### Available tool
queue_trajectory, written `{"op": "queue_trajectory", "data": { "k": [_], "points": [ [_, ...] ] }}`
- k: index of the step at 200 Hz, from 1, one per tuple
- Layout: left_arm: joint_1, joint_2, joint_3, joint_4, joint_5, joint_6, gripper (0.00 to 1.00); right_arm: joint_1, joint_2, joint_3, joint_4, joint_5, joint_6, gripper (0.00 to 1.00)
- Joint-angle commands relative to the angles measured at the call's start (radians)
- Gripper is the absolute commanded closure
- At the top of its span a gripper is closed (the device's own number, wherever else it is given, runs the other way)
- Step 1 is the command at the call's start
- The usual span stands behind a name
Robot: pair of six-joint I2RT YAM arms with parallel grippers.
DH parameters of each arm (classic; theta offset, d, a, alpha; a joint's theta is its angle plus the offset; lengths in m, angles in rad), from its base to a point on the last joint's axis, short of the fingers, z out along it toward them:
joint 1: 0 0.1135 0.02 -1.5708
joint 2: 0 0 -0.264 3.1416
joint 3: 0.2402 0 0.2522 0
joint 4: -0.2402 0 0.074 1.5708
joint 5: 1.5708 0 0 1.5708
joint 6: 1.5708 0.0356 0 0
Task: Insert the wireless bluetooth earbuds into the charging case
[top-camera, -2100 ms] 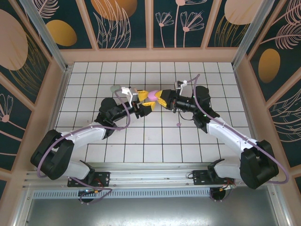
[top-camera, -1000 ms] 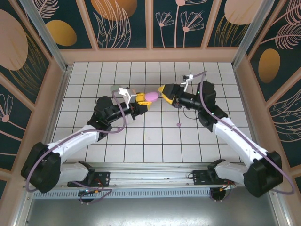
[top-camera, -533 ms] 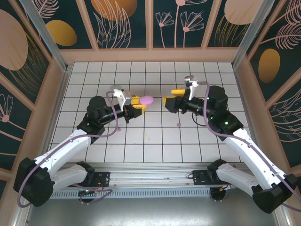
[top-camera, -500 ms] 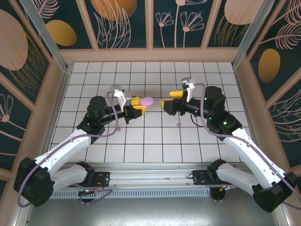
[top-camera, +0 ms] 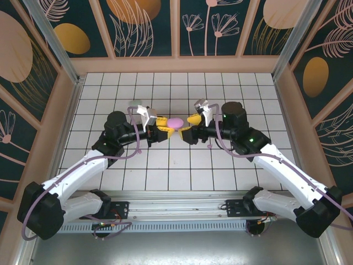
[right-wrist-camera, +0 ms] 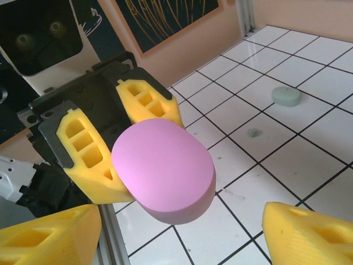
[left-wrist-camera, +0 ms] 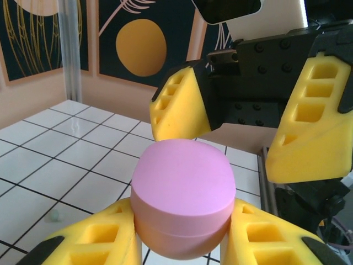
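My left gripper is shut on the pink charging case, an oval box with its lid down, held above the tiles. My right gripper faces it, open, its yellow fingers spread to either side of the case's far end without touching it. A tiny pale mint earbud lies on the floor. A tiny pink earbud lies on a tile below the right wrist. Another pink earbud lies on the tiles below the left wrist.
A mint green case-like box lies on the tiles behind the left gripper. Wooden walls ring the white tiled floor. A metal rail runs along the near edge.
The right gripper has turned and opened beside the pink case, its open fingers now flanking the case's end. The left gripper, still holding the case, has shifted slightly towards the near rail.
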Motion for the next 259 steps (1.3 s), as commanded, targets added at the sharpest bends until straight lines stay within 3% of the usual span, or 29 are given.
{"op": "queue_trajectory", "data": {
  "k": [1,100,196,259],
  "points": [
    [0.005,0.007,0.039,0.049,0.056,-0.039,0.87,0.010,0.002,0.033,0.016,-0.038,-0.043,0.25],
    [0.005,0.011,0.014,0.094,0.072,-0.073,0.87,0.010,0.082,0.086,0.000,0.015,-0.050,0.33],
    [0.005,0.015,-0.015,0.088,0.101,-0.069,0.91,-0.092,0.107,0.115,0.045,-0.061,0.118,0.38],
    [0.004,0.008,-0.018,0.080,0.106,-0.060,0.92,-0.104,0.129,0.124,0.068,-0.060,0.163,0.39]
  ]
}}
